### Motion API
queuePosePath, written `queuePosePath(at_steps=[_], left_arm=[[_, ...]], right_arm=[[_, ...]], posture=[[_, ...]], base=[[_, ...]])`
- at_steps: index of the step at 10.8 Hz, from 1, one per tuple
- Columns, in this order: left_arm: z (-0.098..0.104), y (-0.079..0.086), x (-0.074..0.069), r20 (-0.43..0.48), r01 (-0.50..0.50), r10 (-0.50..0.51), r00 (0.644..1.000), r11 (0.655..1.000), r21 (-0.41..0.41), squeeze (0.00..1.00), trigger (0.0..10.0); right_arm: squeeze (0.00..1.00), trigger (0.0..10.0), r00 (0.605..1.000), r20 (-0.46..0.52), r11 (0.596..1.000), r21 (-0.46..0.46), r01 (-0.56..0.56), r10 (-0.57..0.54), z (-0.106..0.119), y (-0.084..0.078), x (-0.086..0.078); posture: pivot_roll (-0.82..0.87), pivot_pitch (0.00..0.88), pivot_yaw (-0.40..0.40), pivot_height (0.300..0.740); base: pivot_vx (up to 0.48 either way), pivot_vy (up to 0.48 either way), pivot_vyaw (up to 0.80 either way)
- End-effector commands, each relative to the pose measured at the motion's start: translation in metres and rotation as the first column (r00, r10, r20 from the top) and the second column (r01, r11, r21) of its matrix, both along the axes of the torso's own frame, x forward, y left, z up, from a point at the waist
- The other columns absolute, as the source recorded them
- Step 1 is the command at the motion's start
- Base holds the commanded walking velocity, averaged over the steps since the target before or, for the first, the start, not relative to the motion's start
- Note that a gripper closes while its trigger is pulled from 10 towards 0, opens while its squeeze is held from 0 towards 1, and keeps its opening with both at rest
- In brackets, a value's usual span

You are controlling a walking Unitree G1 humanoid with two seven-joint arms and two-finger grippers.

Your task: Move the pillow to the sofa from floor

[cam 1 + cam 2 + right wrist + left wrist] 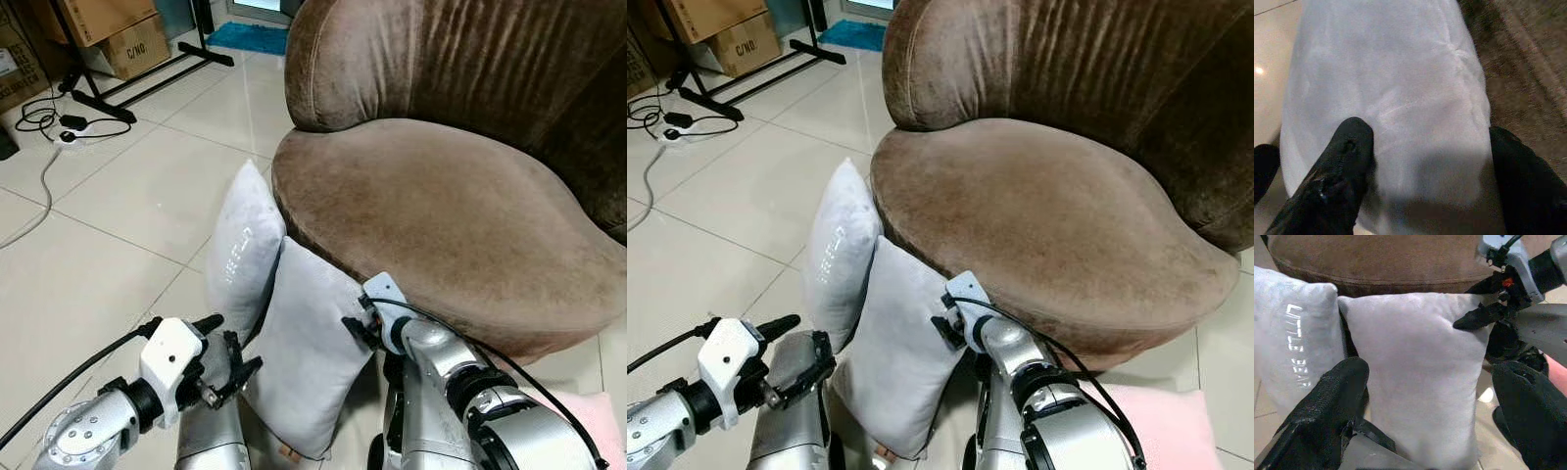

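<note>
Pillow, pale grey plush, soft rectangular shape, stands on edge on the tile floor leaning against the brown velvety sofa, right betw. the two grippers. Right gripper has fingers spread apart w/ the pillow's top edge betw. them, sofa just beyond; left gripper is also spread wide, just short of the pillow's face. Left wrist view shows "LITTLE BEAR" lettering on a second grey pillow touching the first.
</note>
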State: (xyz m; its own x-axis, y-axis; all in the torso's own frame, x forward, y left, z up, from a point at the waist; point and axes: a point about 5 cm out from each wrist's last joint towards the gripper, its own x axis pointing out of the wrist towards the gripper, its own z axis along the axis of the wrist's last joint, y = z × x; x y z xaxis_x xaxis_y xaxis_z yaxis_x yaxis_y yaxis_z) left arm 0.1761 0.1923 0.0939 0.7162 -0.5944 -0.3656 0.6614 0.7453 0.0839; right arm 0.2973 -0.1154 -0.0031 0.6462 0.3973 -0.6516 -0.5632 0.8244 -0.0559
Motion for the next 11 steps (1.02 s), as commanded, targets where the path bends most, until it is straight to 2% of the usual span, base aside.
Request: queuePosePath(at_steps=[1, 6, 11], left_arm=[[-0.0032, 0.0020, -0.0006, -0.035, 0.010, -0.010, 0.999, 1.000, -0.012, 0.00, 10.0], [-0.0111, 0.0039, 0.0009, -0.075, 0.011, -0.014, 0.997, 0.999, -0.045, 0.00, 10.0], [-0.0080, 0.0011, 0.0009, -0.064, 0.023, -0.026, 0.998, 0.999, -0.043, 0.00, 10.0]], right_arm=[[0.00, 0.0, 0.999, -0.031, 1.000, -0.002, -0.031, 0.031, -0.0050, 0.0016, -0.0055], [0.00, 0.0, 0.997, -0.059, 0.998, -0.001, -0.055, 0.055, -0.0097, -0.0005, -0.0110], [0.00, 0.0, 0.996, -0.058, 0.998, 0.004, -0.066, 0.066, -0.0092, 0.0000, -0.0108]], posture=[[0.12, 0.050, -0.010, 0.451], [0.12, 0.021, -0.019, 0.451], [0.12, 0.003, -0.027, 0.451]], base=[[0.000, 0.000, 0.00], [0.000, 0.000, 0.00], [0.000, 0.000, 0.00]])
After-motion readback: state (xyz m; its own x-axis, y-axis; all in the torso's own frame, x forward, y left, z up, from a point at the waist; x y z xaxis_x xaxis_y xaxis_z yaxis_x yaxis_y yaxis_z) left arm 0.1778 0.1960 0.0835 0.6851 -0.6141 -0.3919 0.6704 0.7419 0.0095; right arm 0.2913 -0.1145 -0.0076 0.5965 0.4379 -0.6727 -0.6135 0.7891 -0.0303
